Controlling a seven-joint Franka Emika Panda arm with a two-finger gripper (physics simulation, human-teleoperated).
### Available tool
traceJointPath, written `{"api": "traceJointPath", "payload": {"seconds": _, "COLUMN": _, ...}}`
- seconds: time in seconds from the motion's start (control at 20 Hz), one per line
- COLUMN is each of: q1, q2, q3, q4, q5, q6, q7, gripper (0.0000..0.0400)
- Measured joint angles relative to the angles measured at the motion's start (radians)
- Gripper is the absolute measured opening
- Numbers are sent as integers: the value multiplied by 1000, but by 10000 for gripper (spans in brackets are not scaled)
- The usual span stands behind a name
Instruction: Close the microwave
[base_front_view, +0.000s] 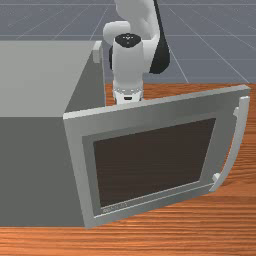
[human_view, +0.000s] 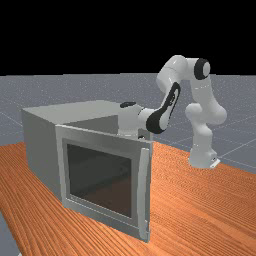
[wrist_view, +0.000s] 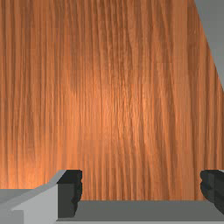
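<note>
Microwave (base_front_view: 35, 75), grey and box-shaped, set on a wood table (base_front_view: 200, 225); in the front view its body is found toward nine o'clock, and in the far view toward eleven o'clock of its door. Door (base_front_view: 150, 115), one, framed in grey, hung wide open from the body; in the front view its hinged edge is placed at the door's own nine o'clock, its opposite edge at three. Window (base_front_view: 155, 162), dark, set within that door. Handle (base_front_view: 236, 140), pale and curved, mounted in the front view at three o'clock of the window. Arm (human_view: 171, 102), white with black parts, seen in the far view with its base between two and three o'clock of the door. Gripper (base_front_view: 128, 97), two-fingered, partly hidden in the front view behind the door's top edge, at eleven o'clock of the window; whether the door is touched cannot be told. In the wrist view the gripper (wrist_view: 141, 190) is seen released, its dark fingertips (wrist_view: 69, 192) parted widely, with nothing grasped; wood grain and a grey strip are seen between them, and whether that strip belongs to the door cannot be told
</note>
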Motion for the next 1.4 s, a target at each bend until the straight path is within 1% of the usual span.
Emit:
{"api": "traceJointPath", "payload": {"seconds": 0.05, "q1": 0, "q2": 0, "q3": 0, "q4": 0, "q5": 0, "q6": 0, "q7": 0, "gripper": 243}}
{"api": "traceJointPath", "payload": {"seconds": 0.1, "q1": 0, "q2": 0, "q3": 0, "q4": 0, "q5": 0, "q6": 0, "q7": 0, "gripper": 148}}
{"api": "traceJointPath", "payload": {"seconds": 0.15, "q1": 0, "q2": 0, "q3": 0, "q4": 0, "q5": 0, "q6": 0, "q7": 0, "gripper": 90}}
{"api": "traceJointPath", "payload": {"seconds": 0.2, "q1": 0, "q2": 0, "q3": 0, "q4": 0, "q5": 0, "q6": 0, "q7": 0, "gripper": 54}}
{"api": "traceJointPath", "payload": {"seconds": 0.25, "q1": 0, "q2": 0, "q3": 0, "q4": 0, "q5": 0, "q6": 0, "q7": 0, "gripper": 33}}
{"api": "traceJointPath", "payload": {"seconds": 0.3, "q1": 0, "q2": 1, "q3": 0, "q4": 3, "q5": 0, "q6": -6, "q7": 1, "gripper": 177}}
{"api": "traceJointPath", "payload": {"seconds": 0.35, "q1": 1, "q2": 2, "q3": 0, "q4": 5, "q5": 0, "q6": -8, "q7": 2, "gripper": 265}}
{"api": "traceJointPath", "payload": {"seconds": 0.4, "q1": 2, "q2": 0, "q3": 1, "q4": 3, "q5": 0, "q6": -7, "q7": 2, "gripper": 318}}
{"api": "traceJointPath", "payload": {"seconds": 0.45, "q1": -1, "q2": -4, "q3": 3, "q4": 1, "q5": 5, "q6": -8, "q7": -2, "gripper": 350}}
{"api": "traceJointPath", "payload": {"seconds": 0.5, "q1": -2, "q2": -8, "q3": 4, "q4": 2, "q5": 9, "q6": -15, "q7": -5, "gripper": 370}}
{"api": "traceJointPath", "payload": {"seconds": 0.55, "q1": -2, "q2": -14, "q3": 4, "q4": 4, "q5": 8, "q6": -22, "q7": -5, "gripper": 382}}
{"api": "traceJointPath", "payload": {"seconds": 0.65, "q1": 1, "q2": -33, "q3": 1, "q4": -1, "q5": 2, "q6": -28, "q7": 1, "gripper": 393}}
{"api": "traceJointPath", "payload": {"seconds": 0.85, "q1": 2, "q2": -61, "q3": 0, "q4": 18, "q5": 2, "q6": -81, "q7": 10, "gripper": 399}}
{"api": "traceJointPath", "payload": {"seconds": 0.95, "q1": 4, "q2": -71, "q3": -2, "q4": 23, "q5": -8, "q6": -93, "q7": 9, "gripper": 400}}
{"api": "traceJointPath", "payload": {"seconds": 1.0, "q1": 1, "q2": -69, "q3": 1, "q4": 43, "q5": 0, "q6": -132, "q7": 3, "gripper": 400}}
{"api": "traceJointPath", "payload": {"seconds": 1.15, "q1": 1, "q2": -92, "q3": 1, "q4": 61, "q5": 0, "q6": -173, "q7": 3, "gripper": 400}}
{"api": "traceJointPath", "payload": {"seconds": 1.4, "q1": 1, "q2": -117, "q3": 1, "q4": 127, "q5": 0, "q6": -290, "q7": 3, "gripper": 400}}
